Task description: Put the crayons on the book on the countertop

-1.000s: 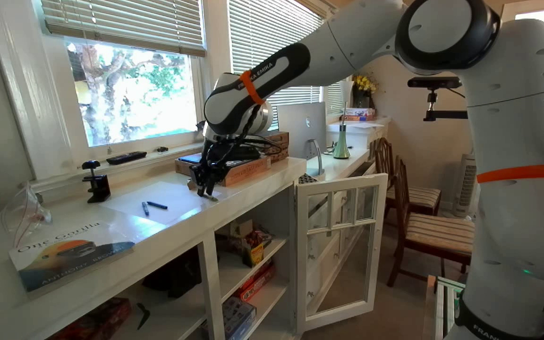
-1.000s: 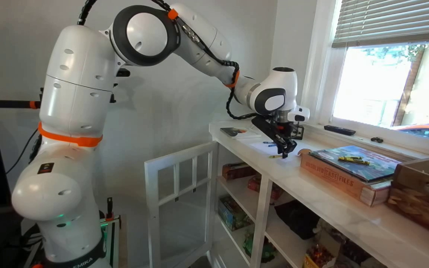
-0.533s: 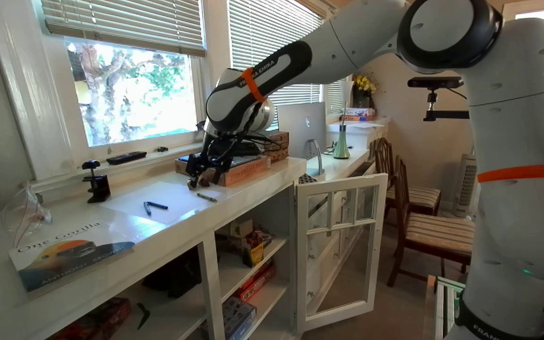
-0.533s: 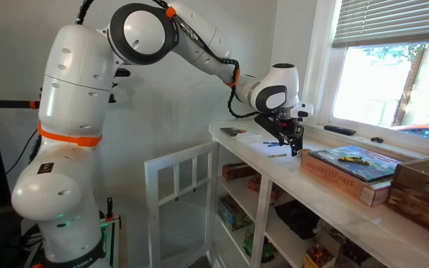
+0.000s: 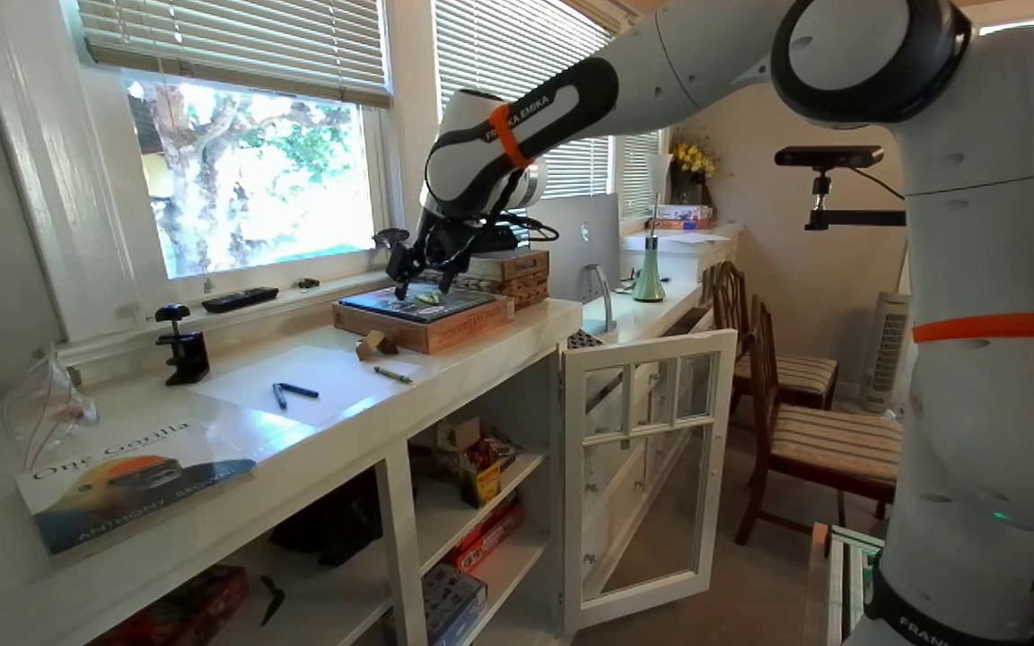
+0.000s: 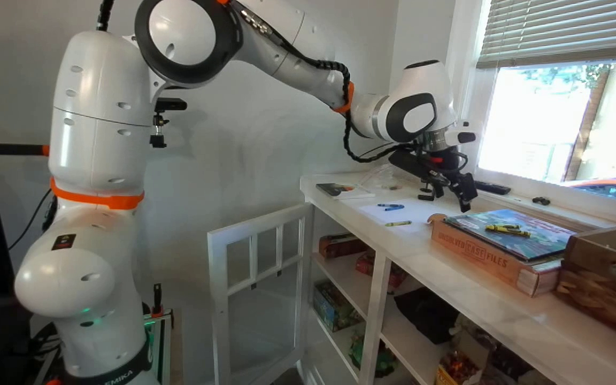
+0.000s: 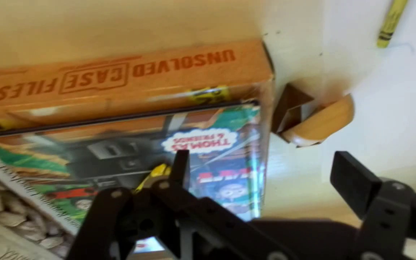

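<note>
The book (image 6: 543,243) is a flat Thomas & Friends cover lying on an orange-brown box (image 6: 479,256), on the white countertop (image 6: 479,291). Yellow crayons (image 6: 507,230) rest on that cover; in the wrist view a finger partly hides them. Another yellow crayon (image 6: 398,223) and two blue crayons (image 6: 391,206) lie on the white paper sheet; the wrist view also has that yellow crayon (image 7: 392,23) at its top right. My gripper (image 5: 423,287) hovers above the book's end nearer the paper. Its fingers (image 7: 354,182) stand wide apart, nothing between them.
A small brown folded piece (image 5: 378,345) sits beside the box. A wooden crate (image 6: 602,278) stands against the box's far end. Along the counter are a "One Gorilla" book (image 5: 140,475), a black clamp (image 5: 185,354) and a plastic bag (image 5: 50,404). A cabinet door (image 5: 643,484) swings outward.
The gripper let go of the yellow crayon on the paper, opened wide, then rose and moved over toward the book. One blue crayon shifted slightly.
</note>
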You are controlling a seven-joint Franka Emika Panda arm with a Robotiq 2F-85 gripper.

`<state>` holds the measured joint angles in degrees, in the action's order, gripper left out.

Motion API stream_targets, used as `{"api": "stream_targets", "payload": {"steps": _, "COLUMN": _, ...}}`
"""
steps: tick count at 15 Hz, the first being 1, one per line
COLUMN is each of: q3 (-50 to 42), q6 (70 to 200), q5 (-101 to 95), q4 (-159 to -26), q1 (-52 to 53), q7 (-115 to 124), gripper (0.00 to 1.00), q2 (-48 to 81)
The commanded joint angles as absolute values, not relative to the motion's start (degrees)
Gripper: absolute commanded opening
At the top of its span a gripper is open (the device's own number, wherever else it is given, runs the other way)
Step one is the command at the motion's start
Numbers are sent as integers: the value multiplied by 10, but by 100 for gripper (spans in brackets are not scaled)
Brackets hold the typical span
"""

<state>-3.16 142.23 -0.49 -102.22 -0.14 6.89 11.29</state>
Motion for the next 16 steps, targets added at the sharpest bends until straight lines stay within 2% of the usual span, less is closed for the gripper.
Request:
{"api": "stream_targets", "payload": {"steps": 1, "q3": -59, "q6": 1389, "q5": -59, "q4": -986, "q1": -4, "q7": 139, "gripper": 100, "q2": 125}}
{"api": "stream_targets", "payload": {"steps": 7, "q3": -92, "q6": 1323, "q5": -98, "q4": -916, "q1": -13, "q7": 224, "gripper": 100, "q2": 165}}
{"api": "stream_targets", "payload": {"steps": 16, "q3": -103, "q6": 1322, "q5": -74, "q4": -855, "q1": -27, "q7": 254, "gripper": 100, "q2": 231}}
